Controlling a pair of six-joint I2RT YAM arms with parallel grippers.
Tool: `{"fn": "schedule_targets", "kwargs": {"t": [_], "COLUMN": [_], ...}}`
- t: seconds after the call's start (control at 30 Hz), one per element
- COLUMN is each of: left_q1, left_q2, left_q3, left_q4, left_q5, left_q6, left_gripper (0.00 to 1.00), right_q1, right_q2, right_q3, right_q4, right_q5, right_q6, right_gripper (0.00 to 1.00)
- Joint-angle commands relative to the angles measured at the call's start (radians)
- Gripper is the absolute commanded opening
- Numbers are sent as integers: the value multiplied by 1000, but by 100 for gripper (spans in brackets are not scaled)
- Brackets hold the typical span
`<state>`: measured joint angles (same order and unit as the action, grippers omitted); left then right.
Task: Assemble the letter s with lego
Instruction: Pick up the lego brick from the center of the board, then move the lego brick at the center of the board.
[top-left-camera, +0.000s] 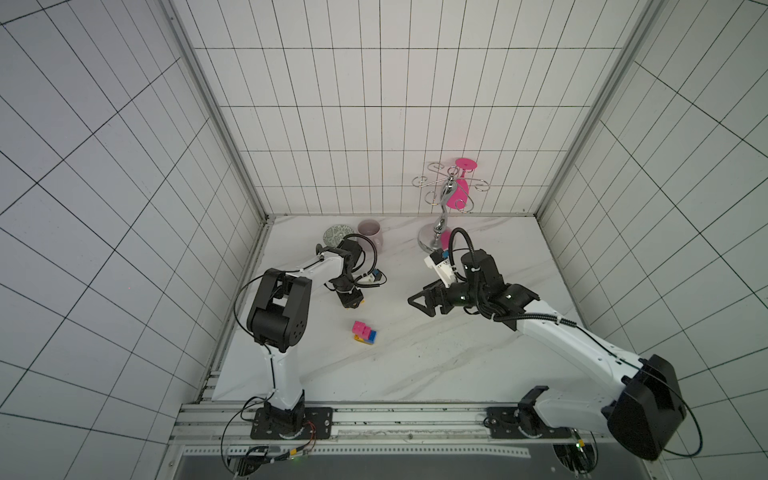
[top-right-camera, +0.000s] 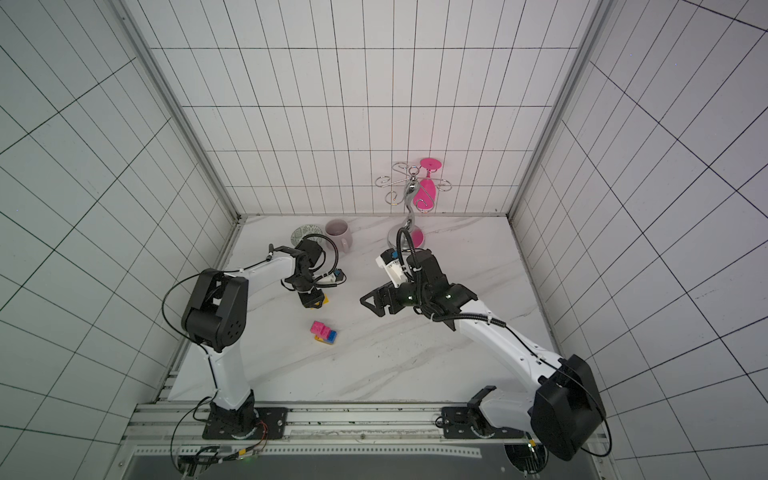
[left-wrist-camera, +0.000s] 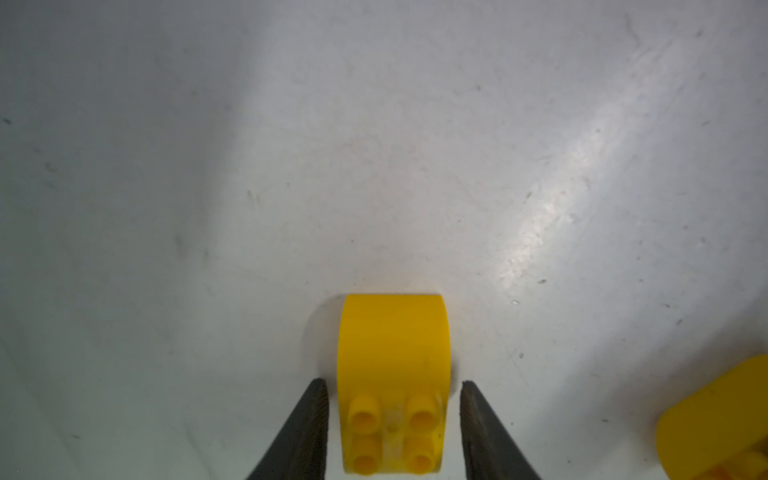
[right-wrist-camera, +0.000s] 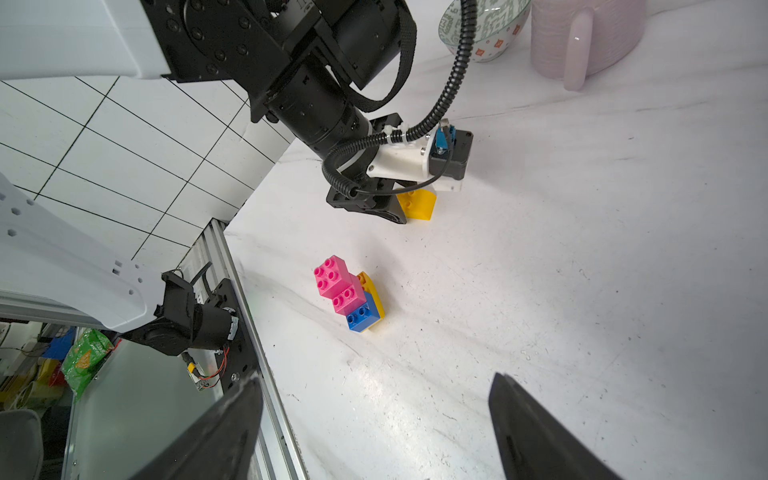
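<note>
left gripper (left-wrist-camera: 392, 381) straddling rounded yellow brick (left-wrist-camera: 395, 345), lower centre, slim gaps showing both sides | right gripper (right-wrist-camera: 376, 376) hovering wide open, empty | pink-blue-yellow stack (right-wrist-camera: 349, 295) sitting mid-frame

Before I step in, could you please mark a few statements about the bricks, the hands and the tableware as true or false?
1. The left hand straddles the rounded yellow brick, which rests on the table. True.
2. The right hand holds the blue brick. False: that hand is open and empty, and the blue brick is joined into the small brick stack lying on the table.
3. The pink goblet hangs upside down on the metal rack. True.
4. The mug lies tipped on its side. False: it stands upright beside the bowl.
</note>
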<state>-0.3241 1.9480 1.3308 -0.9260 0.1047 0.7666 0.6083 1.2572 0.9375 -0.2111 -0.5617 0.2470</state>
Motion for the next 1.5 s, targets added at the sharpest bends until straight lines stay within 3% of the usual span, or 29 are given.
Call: {"fn": "schedule_targets", "kwargs": {"t": [0.0,0.2,0.33,0.5,0.63,0.77,0.83,0.93,1.23,1.47], "left_q1": [0,3,16,36,56,56,52,25,-20,-38], "left_q2": [20,2,-52,-243,-445,-650,-727,-806,-933,-987], "left_q3": [17,4,-5,-23,-68,-116,-142,-184,-303,-373], "left_q4": [1,0,-3,12,36,49,40,22,27,46], "left_q5": [29,39,67,60,76,149,198,173,129,99], "left_q6": [12,-2,-21,-75,-129,-226,-268,-278,-282,-276], "left_gripper": [31,16,12,14,16,20,19,18,20,20], "right_q1": [-10,-16,-17,-8,57,174,216,248,301,368], "right_q2": [-23,-30,-39,-25,13,149,244,369,661,757], "right_q3": [-29,-40,-50,-136,-253,-296,-307,-332,-232,-153], "right_q4": [15,22,32,149,347,464,553,725,928,964], "right_q5": [5,9,-1,-118,-104,-15,21,86,153,204], "right_q6": [0,-4,-36,-164,-285,-433,-442,-412,-412,-463], "right_gripper": [88,88,91,90,90,91,91,91,91,89]}}
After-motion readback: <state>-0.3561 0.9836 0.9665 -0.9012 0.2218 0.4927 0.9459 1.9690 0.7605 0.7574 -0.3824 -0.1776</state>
